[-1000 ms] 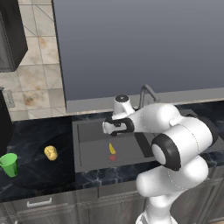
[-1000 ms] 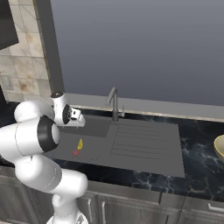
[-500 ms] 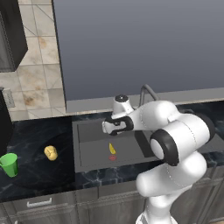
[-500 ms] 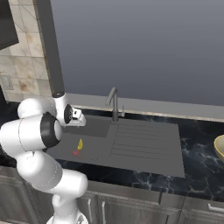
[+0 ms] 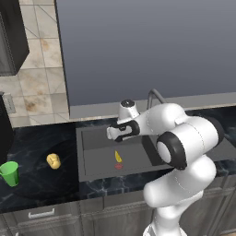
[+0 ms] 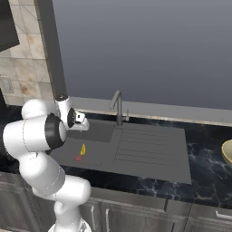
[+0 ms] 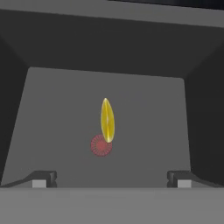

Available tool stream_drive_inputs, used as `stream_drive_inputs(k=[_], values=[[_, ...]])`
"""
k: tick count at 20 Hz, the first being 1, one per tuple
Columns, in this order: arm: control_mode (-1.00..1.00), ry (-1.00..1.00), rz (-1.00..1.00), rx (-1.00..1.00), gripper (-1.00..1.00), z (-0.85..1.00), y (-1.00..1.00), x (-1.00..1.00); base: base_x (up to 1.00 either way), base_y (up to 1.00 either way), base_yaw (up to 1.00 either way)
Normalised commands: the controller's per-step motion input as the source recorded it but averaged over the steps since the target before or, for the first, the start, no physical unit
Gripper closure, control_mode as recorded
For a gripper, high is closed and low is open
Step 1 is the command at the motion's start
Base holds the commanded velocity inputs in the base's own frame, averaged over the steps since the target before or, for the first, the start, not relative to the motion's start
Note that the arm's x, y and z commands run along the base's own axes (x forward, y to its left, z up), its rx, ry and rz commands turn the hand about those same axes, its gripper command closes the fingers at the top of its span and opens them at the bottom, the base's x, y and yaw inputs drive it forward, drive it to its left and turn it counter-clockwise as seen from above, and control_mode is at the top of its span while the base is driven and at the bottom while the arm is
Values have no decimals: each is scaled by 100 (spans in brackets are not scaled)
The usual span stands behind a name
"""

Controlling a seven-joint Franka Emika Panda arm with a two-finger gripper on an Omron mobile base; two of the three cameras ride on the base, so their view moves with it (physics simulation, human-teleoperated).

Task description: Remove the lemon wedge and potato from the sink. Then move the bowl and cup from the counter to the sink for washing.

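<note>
Now over the sink (image 5: pixel 92 138), my gripper (image 7: pixel 109 178) hangs with jaws spread wide and empty, so the lemon wedge (image 7: pixel 107 120) fits between them. Wedge lies on the basin floor, tip touching the red drain (image 7: pixel 101 145). Potato (image 5: pixel 54 161) already sits on the counter (image 5: pixel 41 184) near the cup (image 5: pixel 9 173).

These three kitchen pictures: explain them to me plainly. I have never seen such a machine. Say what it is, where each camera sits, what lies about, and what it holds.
It is a white robot arm ending in a two-finger gripper, open and holding nothing. Two cameras ride on its base, behind it to the left and right; the third sits on the hand, looking down into the sink. In the basin lies a lemon wedge beside the red drain. On the counter to the left sit a potato and a green cup. A bowl peeks in at the far right.
</note>
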Motion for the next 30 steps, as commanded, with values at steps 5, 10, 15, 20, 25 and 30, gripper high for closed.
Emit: stream_drive_inputs(k=[5, 10, 15, 20, 25, 30], values=[[-100, 0, 0, 5, -100, -9, 7, 3, 0, 0, 0], [-100, 0, 0, 3, -100, -13, 4, 1, 0, 0, 0], [-100, 0, 0, 0, -100, -17, 2, 3, 0, 0, 0], [-100, -1, 0, 0, -100, -18, 0, 6, 0, 0, 0], [-100, 0, 0, 0, -100, -14, 0, 4, 0, 0, 0], [-100, 0, 0, 0, -100, -16, 0, 5, 0, 0, 0]])
